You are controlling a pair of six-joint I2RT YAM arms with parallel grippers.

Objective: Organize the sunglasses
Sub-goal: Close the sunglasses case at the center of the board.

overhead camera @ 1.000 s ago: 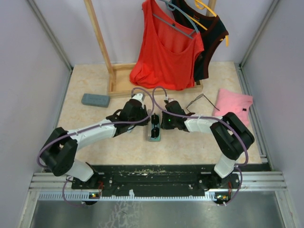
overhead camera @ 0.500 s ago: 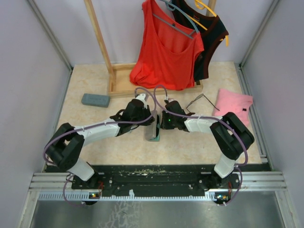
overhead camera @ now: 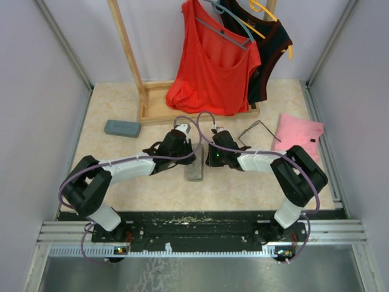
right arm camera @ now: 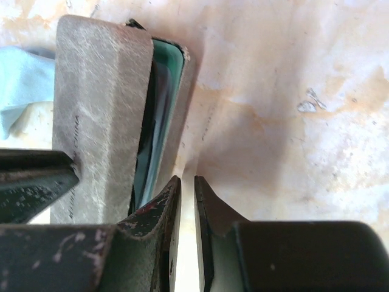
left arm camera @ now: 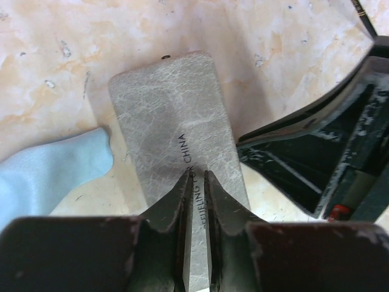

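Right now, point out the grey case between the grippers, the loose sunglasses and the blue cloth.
grey case (overhead camera: pixel 194 170), top external view, its lid.
sunglasses (overhead camera: pixel 250 130), top external view, the wire frame.
blue cloth (left arm camera: pixel 48 176), left wrist view, its middle.

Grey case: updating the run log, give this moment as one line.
left pincer: shut on grey case lid | right pincer: at case edge, grip unclear | lid nearly closed | second sunglasses loose

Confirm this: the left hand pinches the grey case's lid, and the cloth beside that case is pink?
No. The cloth beside the grey case is light blue, not pink; the left wrist view shows it. The left hand does pinch the lid.
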